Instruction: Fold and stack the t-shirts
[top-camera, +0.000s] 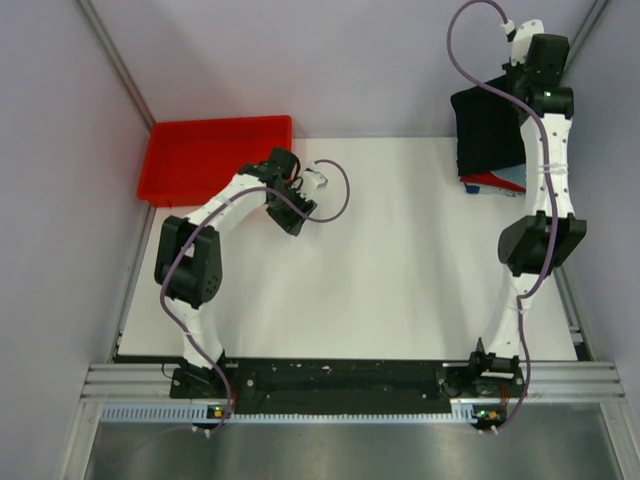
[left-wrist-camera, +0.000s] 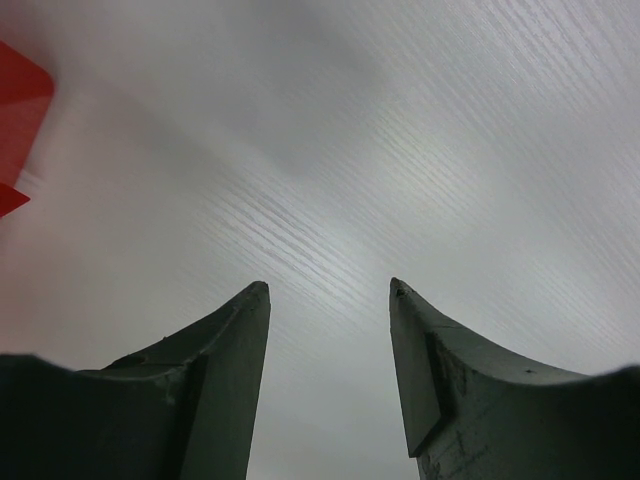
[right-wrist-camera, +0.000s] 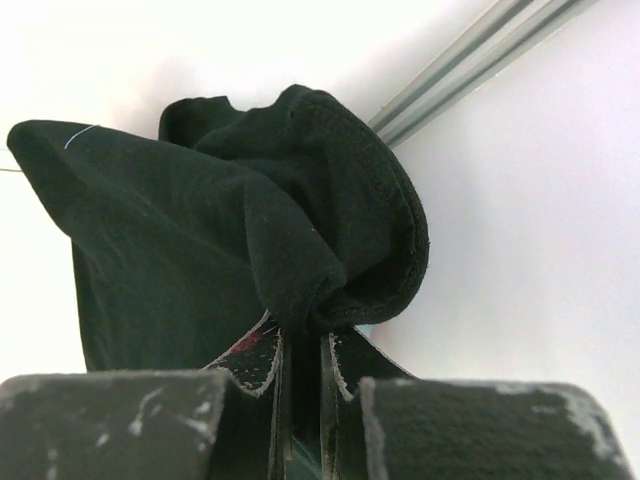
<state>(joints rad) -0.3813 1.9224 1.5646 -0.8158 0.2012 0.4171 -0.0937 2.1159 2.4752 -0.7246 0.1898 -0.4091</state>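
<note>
My right gripper (right-wrist-camera: 300, 335) is shut on a bunched fold of the black t-shirt (right-wrist-camera: 200, 230), and the cloth hangs from the jaws. In the top view the black t-shirt (top-camera: 488, 130) hangs raised at the far right of the table, with my right gripper (top-camera: 522, 90) at its right side. Below it the edges of a folded red shirt (top-camera: 485, 182) and a grey-blue shirt (top-camera: 512, 177) show. My left gripper (left-wrist-camera: 330, 290) is open and empty over the bare white table; in the top view it (top-camera: 293, 222) is left of centre.
A red plastic tray (top-camera: 220, 155) stands at the far left corner and shows at the left edge of the left wrist view (left-wrist-camera: 20, 100). Pale walls close in on both sides. A metal rail (right-wrist-camera: 470, 70) runs along the wall beside the right gripper.
</note>
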